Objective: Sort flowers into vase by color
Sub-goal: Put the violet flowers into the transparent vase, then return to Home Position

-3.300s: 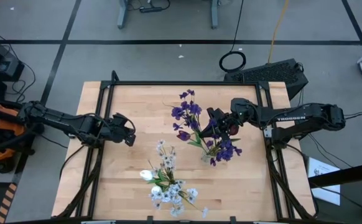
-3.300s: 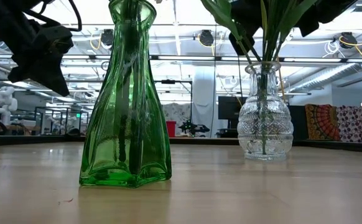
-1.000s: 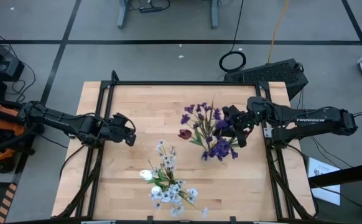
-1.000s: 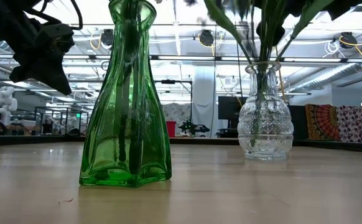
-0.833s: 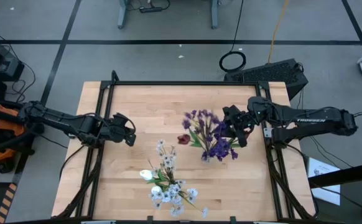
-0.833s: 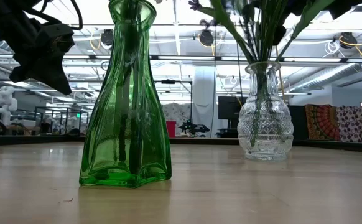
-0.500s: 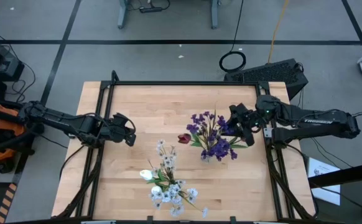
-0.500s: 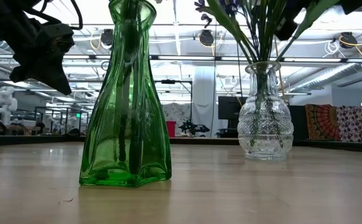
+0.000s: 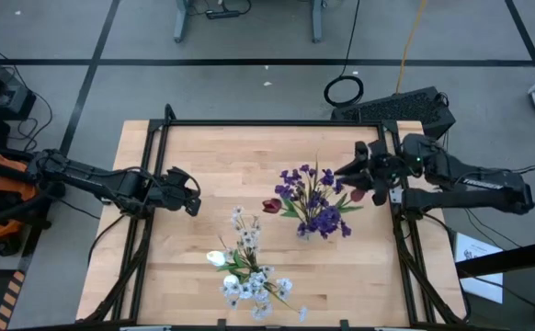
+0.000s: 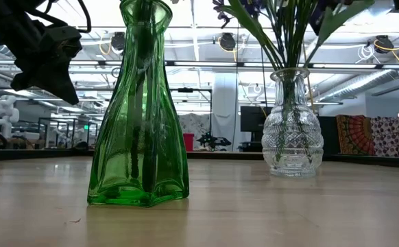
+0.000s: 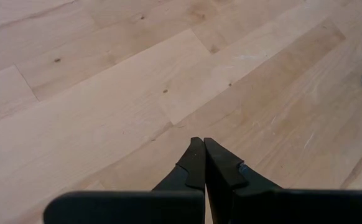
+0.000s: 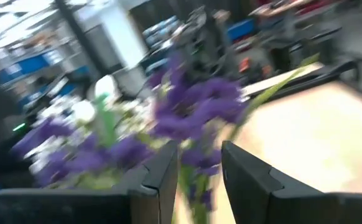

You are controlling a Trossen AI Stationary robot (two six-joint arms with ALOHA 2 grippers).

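Pulled back from the purple flowers [image 9: 315,200], right claw [image 9: 367,180] spread and empty; left claw [image 11: 199,163] pressed together.

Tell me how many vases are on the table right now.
2. A green vase holding the white flowers stands near the table's front edge; a clear vase with the purple flowers stands right of centre, by the right hand.

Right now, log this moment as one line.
right claw: open, empty, beside purple flowers | purple flowers: in clear vase | white flowers: in green vase | left claw: shut, idle
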